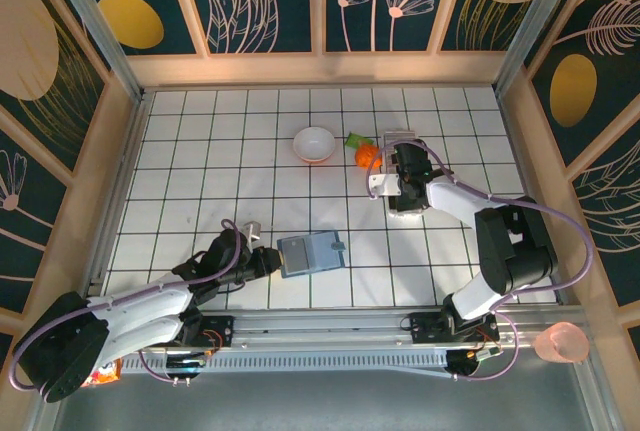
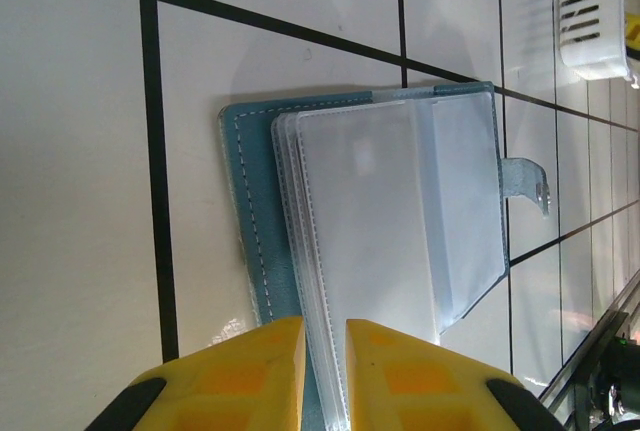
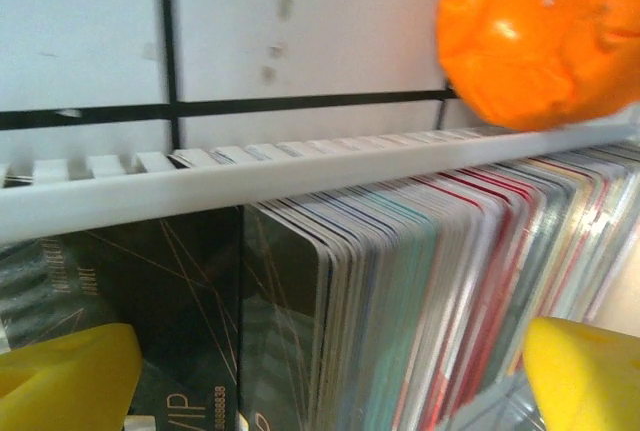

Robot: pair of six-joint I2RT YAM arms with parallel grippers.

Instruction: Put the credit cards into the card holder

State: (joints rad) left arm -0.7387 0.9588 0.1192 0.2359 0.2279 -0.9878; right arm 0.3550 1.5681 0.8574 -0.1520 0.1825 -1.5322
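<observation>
card holder (image 1: 310, 253): teal-blue folding wallet with pale stitching, lying flat and open; clear plastic sleeves are fanned over its inner face, and a small closure tab juts from one side edge.
card holder, position: on the near side of the white bowl (image 1: 314, 144), well apart from it.
credit cards (image 3: 430, 281): dense stack standing on edge, striped grey, white, teal and red; a dark-faced card at the left end.
credit cards, position: right of the white bowl, near it.

- Even overhead light is brightening the white tiled table (image 1: 200, 151); shadows are falling soft.
- Glare is whitening the clear sleeves of the card holder (image 2: 245, 201).
- An orange object (image 3: 540, 31) is blurring at one o'clock in the right wrist view.
</observation>
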